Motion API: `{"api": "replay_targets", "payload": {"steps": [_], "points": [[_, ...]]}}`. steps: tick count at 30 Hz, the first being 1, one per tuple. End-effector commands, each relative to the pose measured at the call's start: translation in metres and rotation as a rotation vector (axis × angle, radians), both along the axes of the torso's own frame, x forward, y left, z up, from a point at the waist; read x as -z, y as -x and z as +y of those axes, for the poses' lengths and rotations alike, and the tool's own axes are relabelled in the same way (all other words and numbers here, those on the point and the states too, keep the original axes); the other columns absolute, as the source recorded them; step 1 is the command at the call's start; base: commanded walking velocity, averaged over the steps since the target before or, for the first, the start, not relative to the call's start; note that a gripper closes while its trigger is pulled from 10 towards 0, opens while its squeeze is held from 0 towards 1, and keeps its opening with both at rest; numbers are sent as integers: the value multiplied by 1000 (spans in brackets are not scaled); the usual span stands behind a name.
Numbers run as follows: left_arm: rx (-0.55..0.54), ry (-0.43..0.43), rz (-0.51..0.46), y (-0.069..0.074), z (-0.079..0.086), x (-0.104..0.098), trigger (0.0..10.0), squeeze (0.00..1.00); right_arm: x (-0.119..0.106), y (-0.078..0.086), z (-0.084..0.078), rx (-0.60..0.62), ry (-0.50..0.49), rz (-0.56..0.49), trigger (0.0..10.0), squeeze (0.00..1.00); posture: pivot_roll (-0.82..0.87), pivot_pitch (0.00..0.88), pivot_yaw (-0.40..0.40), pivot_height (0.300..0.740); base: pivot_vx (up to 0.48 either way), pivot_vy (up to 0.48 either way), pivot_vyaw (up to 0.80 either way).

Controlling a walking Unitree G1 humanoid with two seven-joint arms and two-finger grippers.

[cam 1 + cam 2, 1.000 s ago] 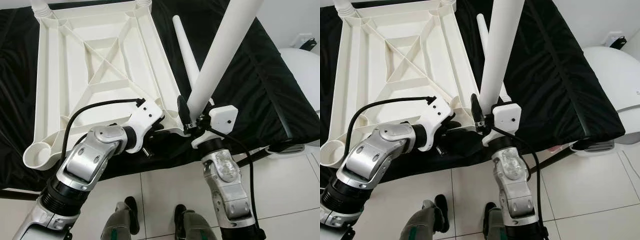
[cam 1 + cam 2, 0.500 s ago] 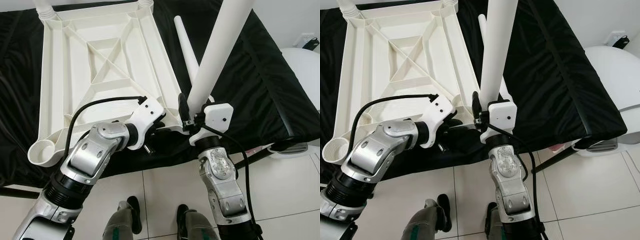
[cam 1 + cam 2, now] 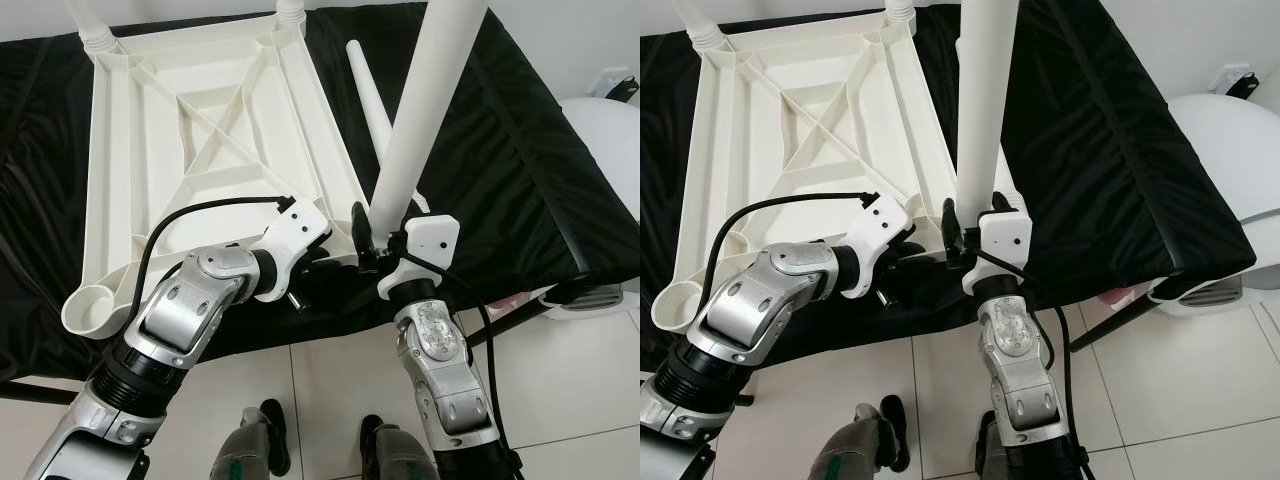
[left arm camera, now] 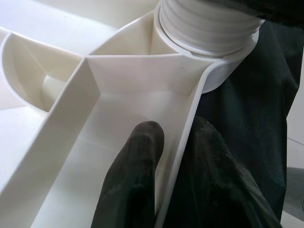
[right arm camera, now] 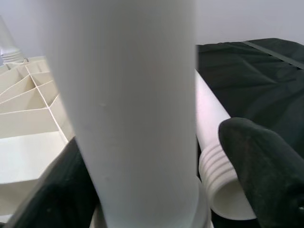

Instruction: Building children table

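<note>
- Looks like the leg-fitting step: the upside-down white tabletop [image 3: 200,160] lies across the upper left of the frame on the black cloth [image 3: 520,160], and a white table leg [image 3: 420,110] stands with its threaded end at the near corner socket, lower centre
- right gripper [image 3: 385,232] is open round that leg just above the socket, forearm rising near vertical from bottom centre
- left gripper [image 4: 173,156] pinches the tabletop's rim beside the socket, one finger inside, one outside, elbow bent in from lower left
- next move, I'd guess: keep the leg square and twist it home while the left braces
- spare leg [image 3: 372,95] lies on the cloth just behind; far corners already have legs; open socket [image 3: 88,305] at left waits
</note>
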State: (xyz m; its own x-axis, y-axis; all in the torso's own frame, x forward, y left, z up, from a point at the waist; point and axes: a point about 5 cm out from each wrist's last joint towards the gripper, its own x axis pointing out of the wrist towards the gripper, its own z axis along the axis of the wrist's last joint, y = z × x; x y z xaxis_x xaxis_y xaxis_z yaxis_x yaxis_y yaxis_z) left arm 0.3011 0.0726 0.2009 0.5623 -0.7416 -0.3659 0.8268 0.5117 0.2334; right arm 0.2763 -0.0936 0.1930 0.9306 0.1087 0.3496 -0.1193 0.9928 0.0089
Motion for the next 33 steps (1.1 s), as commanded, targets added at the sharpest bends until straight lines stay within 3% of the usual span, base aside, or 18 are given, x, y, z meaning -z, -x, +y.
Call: {"api": "replay_targets", "payload": {"steps": [1,7,9,10,13,19,21,33], "points": [[-35,-29,-20,-5,9,0,10000,0,21,-2,-4,35,-37,111,10000,0,-40,201,82,740,0,0,0],[-34,-34,-22,-6,11,0,10000,0,18,-7,-8,5,-36,90,10000,0,-40,187,88,740,0,0,0],[-32,-39,-26,-7,11,0,10000,0,16,-8,-8,-32,-30,75,10000,0,-40,187,88,740,0,0,0],[-32,-38,-25,-6,11,0,10000,0,14,-8,-6,-110,-30,69,10000,0,-40,179,86,740,0,0,0],[-34,-36,-24,-7,11,1,10000,0,14,-9,-7,-146,-31,70,10000,0,-42,175,85,740,0,0,0],[-37,-36,-25,-8,11,2,10000,0,9,-14,-19,-268,14,44,10000,0,-40,160,80,740,0,0,0],[-35,-41,-22,-8,12,4,10000,0,7,-18,-25,-364,37,50,10000,0,-40,152,81,740,0,0,0],[-23,-47,-2,-11,12,11,10000,0,-5,-36,-36,-555,139,15,10000,0,-45,123,92,740,0,0,0]]}}
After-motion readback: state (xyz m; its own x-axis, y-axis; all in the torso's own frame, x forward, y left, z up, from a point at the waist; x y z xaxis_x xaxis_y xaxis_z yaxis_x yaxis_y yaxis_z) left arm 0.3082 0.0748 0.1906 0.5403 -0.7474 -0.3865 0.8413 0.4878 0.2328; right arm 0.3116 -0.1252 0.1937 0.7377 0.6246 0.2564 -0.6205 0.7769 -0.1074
